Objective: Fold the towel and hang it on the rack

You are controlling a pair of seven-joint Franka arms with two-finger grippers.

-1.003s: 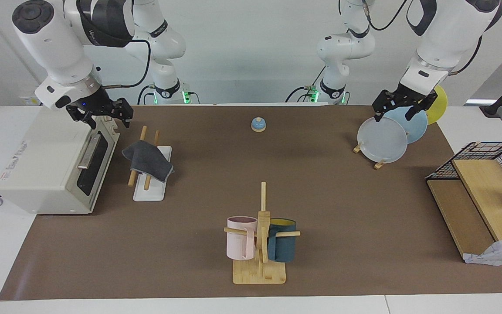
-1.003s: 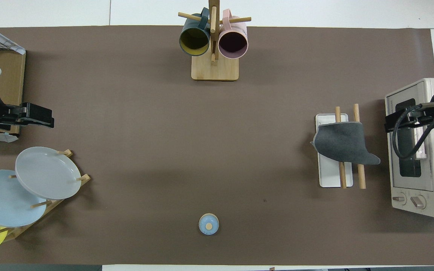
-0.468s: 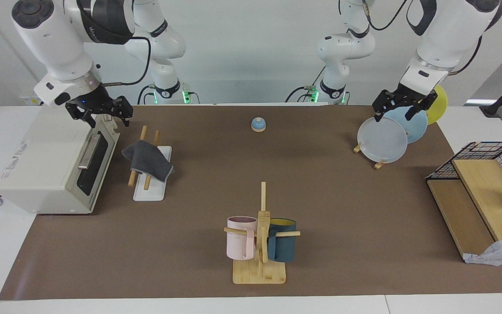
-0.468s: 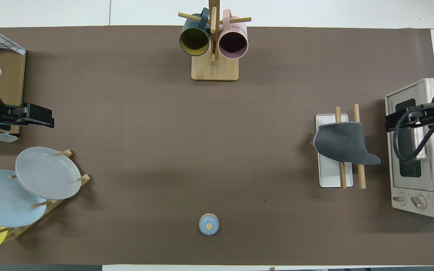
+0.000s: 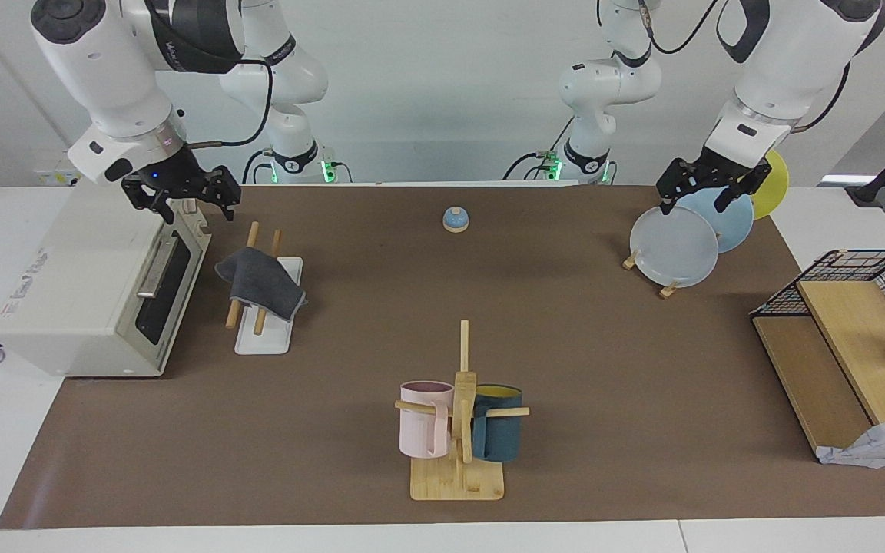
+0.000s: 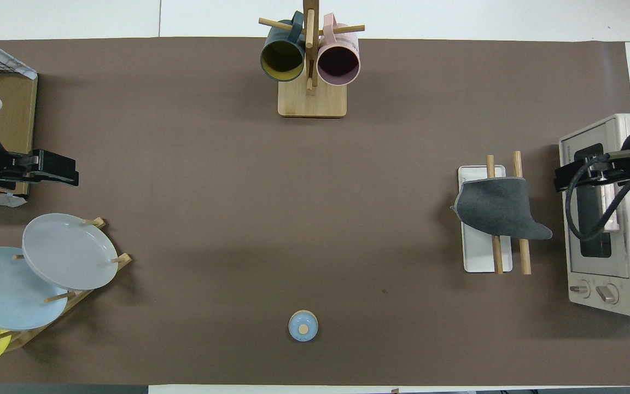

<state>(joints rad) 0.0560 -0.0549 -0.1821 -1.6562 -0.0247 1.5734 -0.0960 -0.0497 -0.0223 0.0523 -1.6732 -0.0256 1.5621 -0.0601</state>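
Observation:
The towel [image 5: 262,284] hangs folded over the two wooden rods of the rack [image 5: 262,342], dark grey face out; no purple shows. It also shows in the overhead view [image 6: 498,210], draped across the rack [image 6: 479,257], one corner trailing toward the toaster oven. My right gripper [image 5: 181,196] is open and empty, raised over the toaster oven's top front edge, apart from the towel; it also shows in the overhead view [image 6: 566,178]. My left gripper [image 5: 704,188] is open and empty, waiting over the plate stand.
A white toaster oven [image 5: 81,292] stands beside the rack at the right arm's end. A mug tree [image 5: 462,430] with two mugs, a plate stand with plates [image 5: 673,246], a small blue bell [image 5: 455,220] and a wooden shelf [image 5: 834,361] with a wire basket are on the mat.
My right gripper has risen a little and shifted slightly toward the table's middle, over the oven's edge. The towel, rack and left arm have not moved.

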